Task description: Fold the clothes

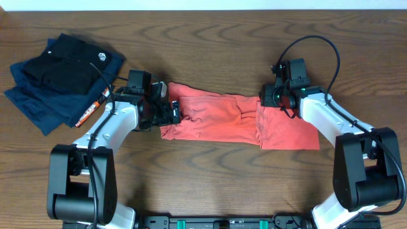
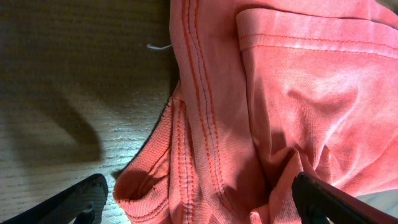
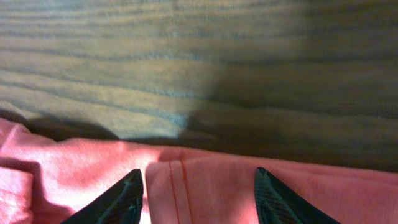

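The clothes, a coral-red T-shirt (image 1: 222,117), lie folded into a long strip across the middle of the table. My left gripper (image 1: 170,113) is at the strip's left end, open wide. In the left wrist view its fingers (image 2: 93,190) straddle the bunched hem and stitched seams (image 2: 199,124) without pinching them. My right gripper (image 1: 270,97) is over the strip's far edge toward the right end. Its jaws (image 3: 196,174) stand apart over a stitched hem (image 3: 177,186) that lies flat between them, not gripped. No lettering or tag shows.
A stack of folded navy and black garments (image 1: 60,73) with a round white logo lies at the far left. An orange-and-white strip (image 1: 92,108) lies at its near edge, beside my left arm. Bare wooden table (image 1: 210,172) surrounds the shirt.
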You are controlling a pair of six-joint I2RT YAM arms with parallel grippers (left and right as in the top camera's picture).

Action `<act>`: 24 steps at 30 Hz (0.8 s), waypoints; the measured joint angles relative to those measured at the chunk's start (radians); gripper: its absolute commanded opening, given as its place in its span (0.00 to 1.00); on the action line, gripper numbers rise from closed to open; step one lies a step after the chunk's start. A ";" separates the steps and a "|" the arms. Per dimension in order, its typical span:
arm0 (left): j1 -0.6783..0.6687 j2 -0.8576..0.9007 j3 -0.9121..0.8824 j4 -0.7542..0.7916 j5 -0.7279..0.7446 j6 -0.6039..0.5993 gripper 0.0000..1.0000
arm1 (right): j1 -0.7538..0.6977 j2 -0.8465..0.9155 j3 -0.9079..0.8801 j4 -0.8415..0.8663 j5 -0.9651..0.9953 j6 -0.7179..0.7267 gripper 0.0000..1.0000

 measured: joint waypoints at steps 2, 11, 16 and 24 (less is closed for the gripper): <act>0.000 0.000 0.000 0.000 0.000 0.000 0.96 | 0.000 0.000 0.000 -0.019 0.000 0.000 0.54; 0.000 0.000 0.000 0.001 0.000 0.000 0.96 | 0.013 0.001 0.000 -0.053 0.011 0.001 0.01; 0.000 0.000 0.000 0.000 0.000 0.000 0.96 | 0.026 0.027 0.000 -0.054 0.019 0.011 0.01; 0.000 0.000 0.000 -0.006 0.000 0.000 0.96 | 0.023 0.011 0.002 0.003 0.023 0.042 0.01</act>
